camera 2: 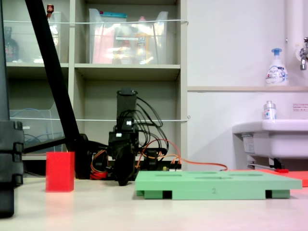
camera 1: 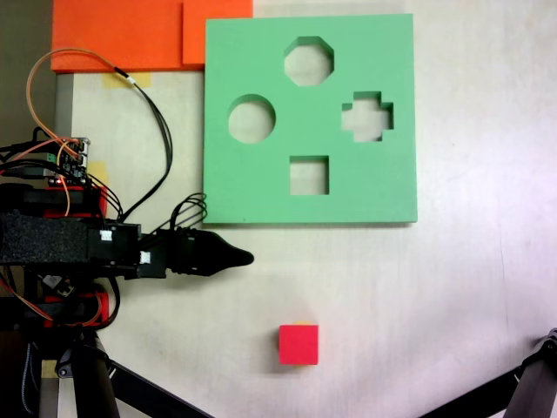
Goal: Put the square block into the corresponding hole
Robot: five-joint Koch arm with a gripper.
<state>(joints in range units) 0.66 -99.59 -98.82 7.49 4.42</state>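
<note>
Resting on the pale table point(camera 1: 452, 296), small bright red cube block point(camera 1: 298, 344), below and right of the black gripper point(camera 1: 246, 258) tip in a fixed view, well apart, untouched. Gripper pointing right, holding nothing; jaw gap cannot be told, tips merged into one point. Square cut-out point(camera 1: 309, 175) in large flat green foam board point(camera 1: 261, 192) above-right of fingertip, empty. Board edge near tip, not touching.

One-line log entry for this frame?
gripper: empty, tip beside green foam board | red cube: on table, untouched | square cut-out: empty
</note>
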